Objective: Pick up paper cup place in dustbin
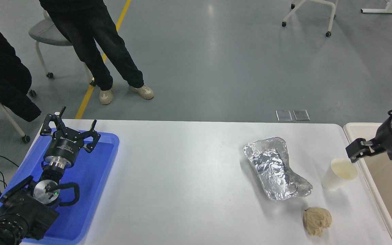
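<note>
The paper cup (339, 174) stands upright and empty near the table's right edge. The dustbin (358, 128), a beige tub, stands just to its right, off the table's right end, partly cut off by the picture edge. My right gripper (355, 150) comes in from the right edge over the dustbin's near-left rim. It hovers just behind and above the cup's rim and holds nothing that I can see. My left gripper (70, 128) is parked open and empty over the blue tray at the lower left.
Crinkled silver foil (275, 167) lies left of the cup. A crumpled tan paper ball (316, 221) lies in front of the cup. A blue tray (94, 190) covers the table's left end. A person's legs (107, 54) and chairs are beyond the far edge.
</note>
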You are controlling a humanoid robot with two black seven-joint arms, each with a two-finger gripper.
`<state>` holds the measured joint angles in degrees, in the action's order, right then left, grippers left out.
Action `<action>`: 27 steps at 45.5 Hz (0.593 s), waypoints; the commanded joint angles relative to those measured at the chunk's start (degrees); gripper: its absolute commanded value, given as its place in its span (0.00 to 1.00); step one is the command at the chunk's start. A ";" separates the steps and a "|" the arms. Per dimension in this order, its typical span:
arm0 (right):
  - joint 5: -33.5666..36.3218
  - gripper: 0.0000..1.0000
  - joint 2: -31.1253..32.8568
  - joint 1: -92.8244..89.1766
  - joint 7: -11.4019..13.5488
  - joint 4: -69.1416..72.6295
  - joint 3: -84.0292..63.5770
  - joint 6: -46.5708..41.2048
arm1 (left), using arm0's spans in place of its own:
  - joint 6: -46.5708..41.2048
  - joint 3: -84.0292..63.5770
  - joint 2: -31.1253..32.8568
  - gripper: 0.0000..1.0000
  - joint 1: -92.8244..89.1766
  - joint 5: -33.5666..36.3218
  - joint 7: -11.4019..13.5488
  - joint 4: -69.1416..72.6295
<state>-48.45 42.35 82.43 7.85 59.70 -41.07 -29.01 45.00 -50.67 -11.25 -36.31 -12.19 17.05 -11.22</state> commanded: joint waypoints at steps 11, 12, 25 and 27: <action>-3.14 0.97 -3.67 -17.39 -0.02 -10.03 8.99 12.93 | 0.00 0.05 -0.09 1.00 -0.08 -0.02 0.00 0.06; -3.14 0.97 -4.11 -17.83 -0.02 -10.48 9.16 13.36 | 0.00 0.05 -0.09 1.00 0.01 -0.02 0.00 0.06; -3.05 0.41 -5.70 -20.91 -0.46 -13.12 9.52 15.48 | 0.00 0.05 -0.09 1.00 -0.08 -0.02 0.00 0.06; -3.05 0.35 -5.70 -20.91 -0.64 -13.20 9.52 15.48 | 0.00 -0.04 -0.09 1.00 -0.08 -0.02 0.00 0.06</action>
<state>-51.35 37.56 64.14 7.69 48.38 -32.34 -15.51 45.00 -50.64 -11.33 -36.37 -12.22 17.05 -11.17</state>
